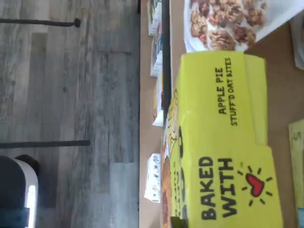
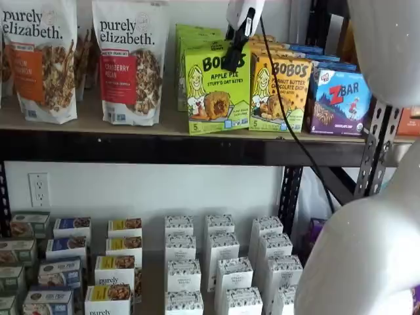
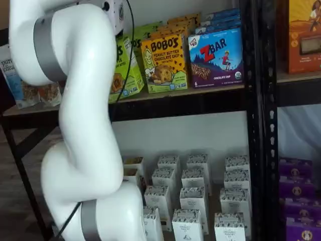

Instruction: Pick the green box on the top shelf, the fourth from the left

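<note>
The green box (image 2: pixel 213 88) stands upright at the front of the top shelf (image 2: pixel 164 149), with more green cartons behind it. My gripper (image 2: pixel 232 62) hangs from the top edge of a shelf view. Its black fingers slant down over the box's upper front edge, side-on, so no gap shows. The wrist view shows the box's lime top (image 1: pixel 223 142) close below, reading "Apple Pie Stuff'd Oat Bites" and "Baked with". In a shelf view my white arm hides the left part of the green box (image 3: pixel 126 70), and the gripper does not show there.
An orange-yellow Bobo's box (image 2: pixel 282 92) stands right of the green one, then a blue ZBar box (image 2: pixel 340 100). Granola bags (image 2: pixel 131 59) stand to its left. A dark upright (image 2: pixel 374 151) bounds the shelf. White cartons (image 2: pixel 216 262) fill the lower shelf.
</note>
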